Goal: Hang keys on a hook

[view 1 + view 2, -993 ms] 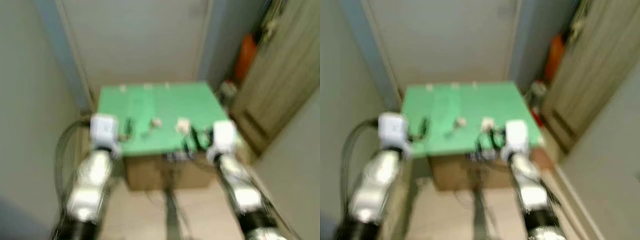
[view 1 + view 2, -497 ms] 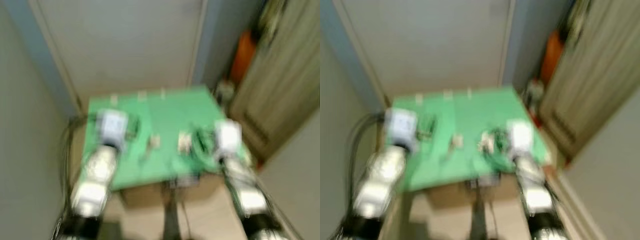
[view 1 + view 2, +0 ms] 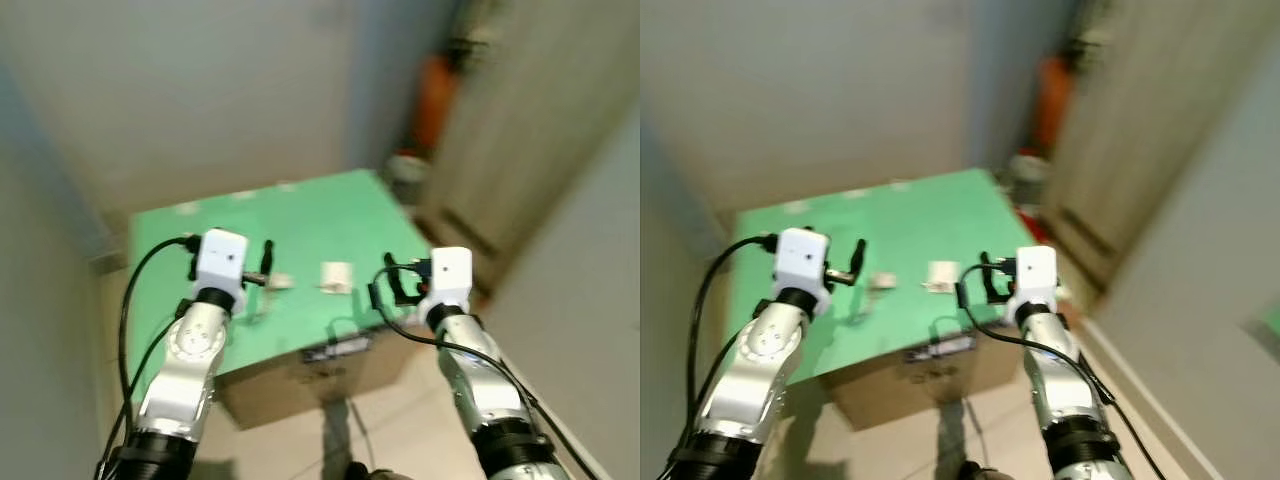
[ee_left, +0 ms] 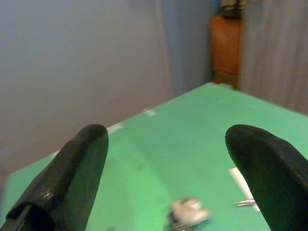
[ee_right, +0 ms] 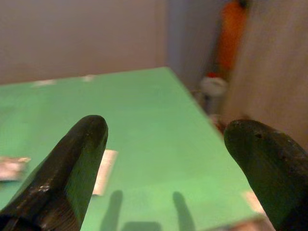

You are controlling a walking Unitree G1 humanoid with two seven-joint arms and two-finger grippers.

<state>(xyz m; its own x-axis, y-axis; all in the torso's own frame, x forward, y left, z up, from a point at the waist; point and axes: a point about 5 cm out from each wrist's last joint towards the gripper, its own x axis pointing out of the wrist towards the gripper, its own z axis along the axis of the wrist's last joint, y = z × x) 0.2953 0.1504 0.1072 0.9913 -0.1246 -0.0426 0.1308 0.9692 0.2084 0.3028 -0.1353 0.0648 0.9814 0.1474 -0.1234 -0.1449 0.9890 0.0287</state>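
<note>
A small bunch of keys (image 3: pixel 278 282) with a pale tag lies on the green board (image 3: pixel 300 215), near its front edge. A flat white hook piece (image 3: pixel 336 277) lies just to the right of the bunch. My left gripper (image 3: pixel 262 268) hovers open just left of the keys, which sit ahead of its fingers (image 4: pixel 188 211). My right gripper (image 3: pixel 388 288) is open over the board's front right part, right of the hook piece (image 5: pixel 103 171). Neither gripper holds anything.
The green board rests on a cardboard box (image 3: pixel 300 380) in a narrow corner. A pale wall stands behind it. An orange object (image 3: pixel 435 90) and a pale jar (image 3: pixel 405 168) sit at the back right. A wooden door (image 3: pixel 530 130) runs along the right.
The whole picture has swung and sharpened, so the camera has moved. Both arms have shifted position over the board's near edge, fingers apart.
</note>
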